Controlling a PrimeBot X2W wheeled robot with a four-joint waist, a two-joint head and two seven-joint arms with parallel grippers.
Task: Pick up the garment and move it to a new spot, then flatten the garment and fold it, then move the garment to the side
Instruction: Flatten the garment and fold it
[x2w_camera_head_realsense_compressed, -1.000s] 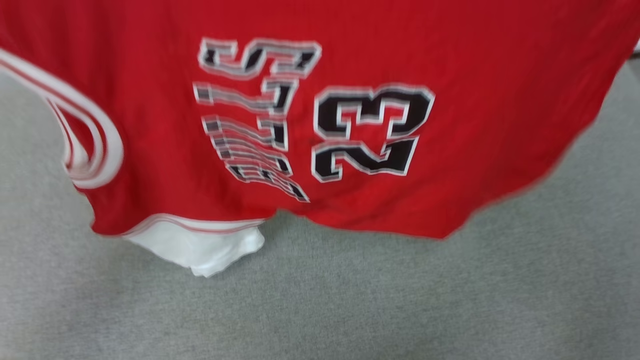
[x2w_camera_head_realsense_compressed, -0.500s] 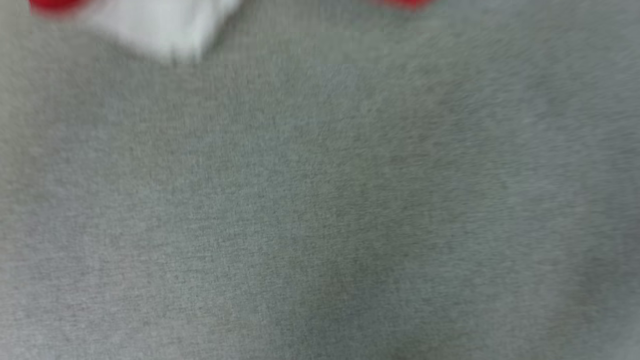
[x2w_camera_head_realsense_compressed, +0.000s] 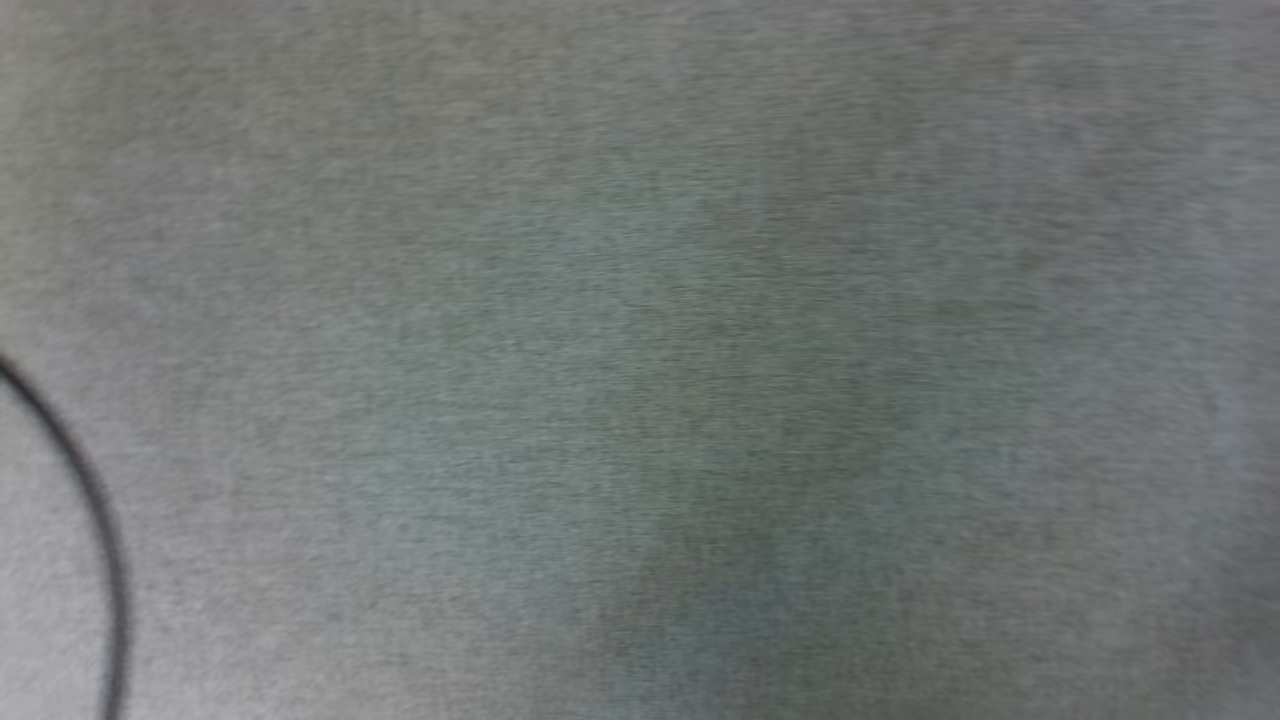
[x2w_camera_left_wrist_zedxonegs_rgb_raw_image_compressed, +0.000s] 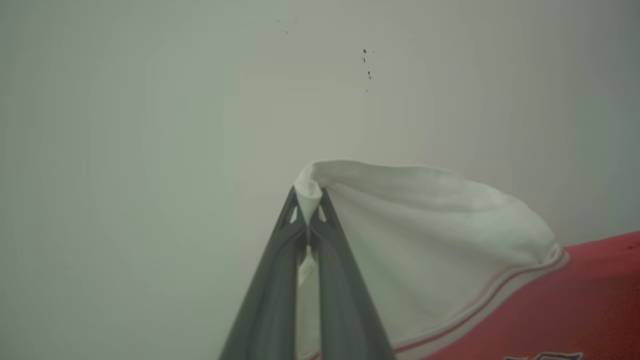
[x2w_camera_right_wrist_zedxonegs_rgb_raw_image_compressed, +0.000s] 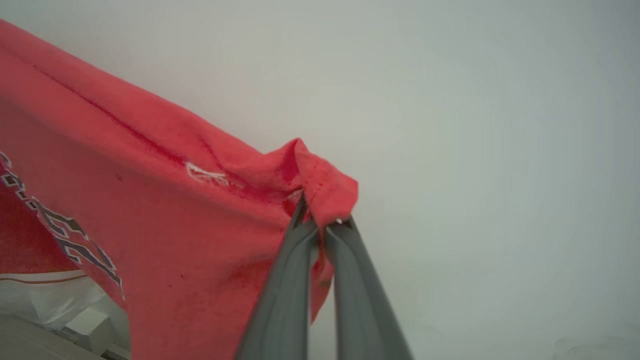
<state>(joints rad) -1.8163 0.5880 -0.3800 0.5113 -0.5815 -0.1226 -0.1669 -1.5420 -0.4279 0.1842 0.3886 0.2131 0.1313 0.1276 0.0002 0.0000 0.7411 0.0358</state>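
Observation:
The garment hangs held up between both grippers. In the left wrist view my left gripper (x2w_camera_left_wrist_zedxonegs_rgb_raw_image_compressed: 308, 197) is shut on the tip of the garment's white sleeve (x2w_camera_left_wrist_zedxonegs_rgb_raw_image_compressed: 425, 225), with striped trim and red cloth (x2w_camera_left_wrist_zedxonegs_rgb_raw_image_compressed: 575, 300) trailing off to the lower right. My right gripper (x2w_camera_right_wrist_zedxonegs_rgb_raw_image_compressed: 322, 215) pinches a stitched red corner of the garment (x2w_camera_right_wrist_zedxonegs_rgb_raw_image_compressed: 150, 200), which drapes to the left with part of the black-and-white lettering (x2w_camera_right_wrist_zedxonegs_rgb_raw_image_compressed: 65, 235) showing.
The head view looks down on a blurred grey fabric surface (x2w_camera_head_realsense_compressed: 640, 360), crossed by a thin dark curved line (x2w_camera_head_realsense_compressed: 95, 500) at the lower left. A pale wall (x2w_camera_left_wrist_zedxonegs_rgb_raw_image_compressed: 150, 125) lies behind both grippers. White boxes (x2w_camera_right_wrist_zedxonegs_rgb_raw_image_compressed: 85, 322) show under the hanging cloth.
The garment, which filled the top of the head view a second ago, has slid out over its top edge. The whole picture has shifted, and a dark curved line has come in at lower left.

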